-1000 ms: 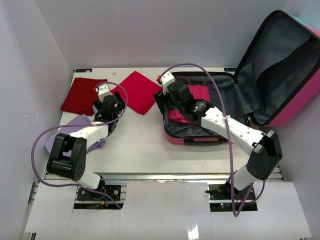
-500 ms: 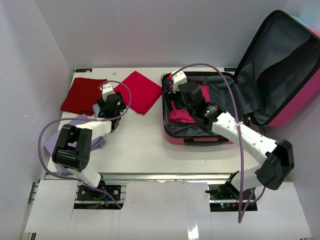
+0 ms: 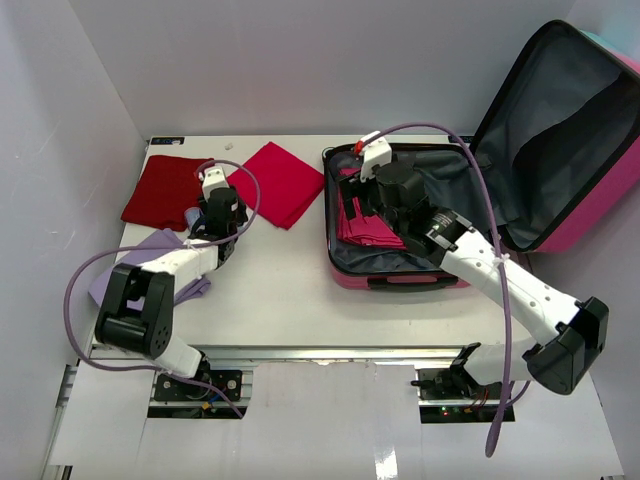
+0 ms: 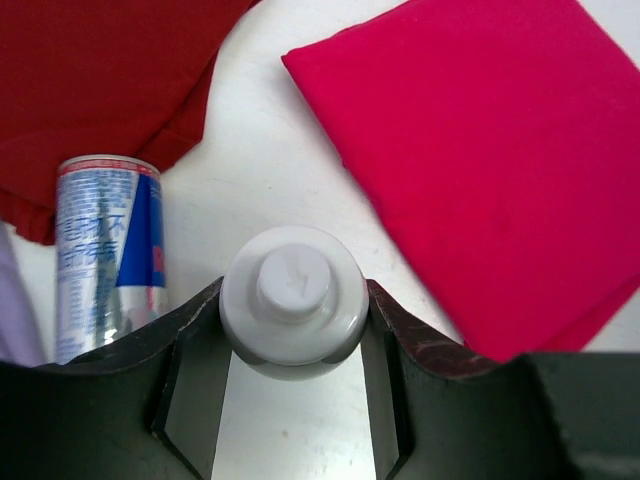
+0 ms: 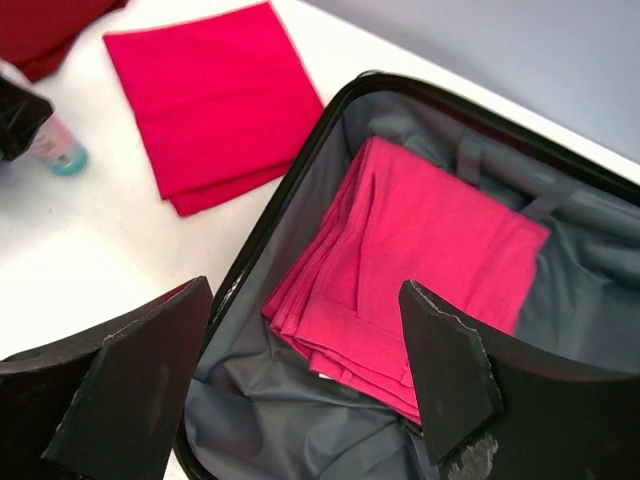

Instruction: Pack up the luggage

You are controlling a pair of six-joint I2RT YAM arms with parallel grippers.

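Note:
The luggage (image 3: pixel 590 210) lies open at the right, its lid propped up and grey lining showing. A folded pink cloth (image 5: pixel 430 250) rests inside its base (image 5: pixel 290 170). My right gripper (image 5: pixel 305 290) hovers open above that cloth with nothing between its fingers; from above it sits over the case's left half (image 3: pixel 368 196). At the left, my left gripper (image 4: pixel 295 295) is shut on a white bottle (image 4: pixel 292 300), seen from above, with a finger touching each side of it. A silver and blue can (image 4: pixel 100 250) sits just left of the bottle.
A bright red folded cloth (image 3: pixel 278 183) and a dark red cloth (image 3: pixel 160 190) lie at the back of the table. A lavender cloth (image 3: pixel 150 250) lies under the left forearm. White walls stand on the left and behind.
The left jaws have closed in onto the white bottle. The right arm has swung right and further over the open case, jaws still open.

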